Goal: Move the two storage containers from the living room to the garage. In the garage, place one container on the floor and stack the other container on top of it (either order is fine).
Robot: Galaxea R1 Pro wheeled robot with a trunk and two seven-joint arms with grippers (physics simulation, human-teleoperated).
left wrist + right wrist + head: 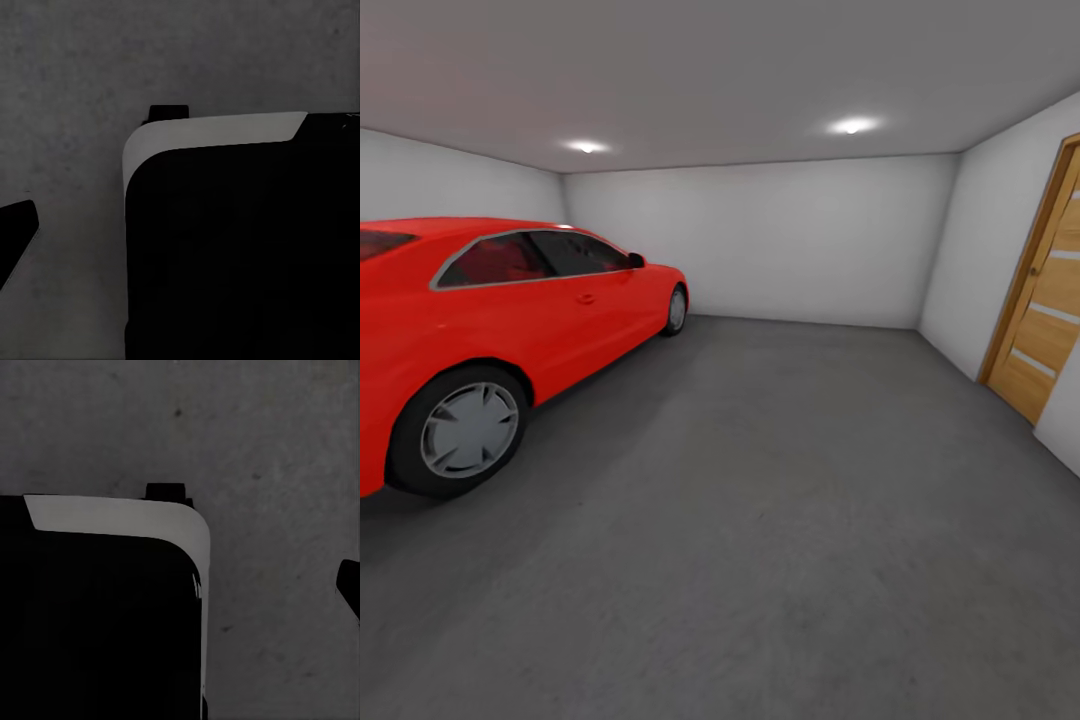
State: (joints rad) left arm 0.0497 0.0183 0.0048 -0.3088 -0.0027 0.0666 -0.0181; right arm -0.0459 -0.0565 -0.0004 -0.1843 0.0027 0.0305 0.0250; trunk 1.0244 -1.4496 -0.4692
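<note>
I am in the garage, facing its pale grey back wall [790, 240]. The dark grey concrete floor [780, 520] stretches ahead of me. Both storage containers are out of view. Both wrist views look down at the concrete floor [75, 75] [285, 450] beside my own black, white-edged base [240, 255] [97, 622]. A dark tip [15, 240] sits at the edge of the left wrist view, and another dark tip [349, 585] at the edge of the right wrist view. They are too cropped to show how either gripper's jaws stand.
A red coupe car [510, 320] fills the left side, its rear wheel [468, 428] near me. A wooden door [1045, 320] stands in the right wall. Two round lights [852, 126] glow in the grey ceiling. Open floor lies between the car and the right wall.
</note>
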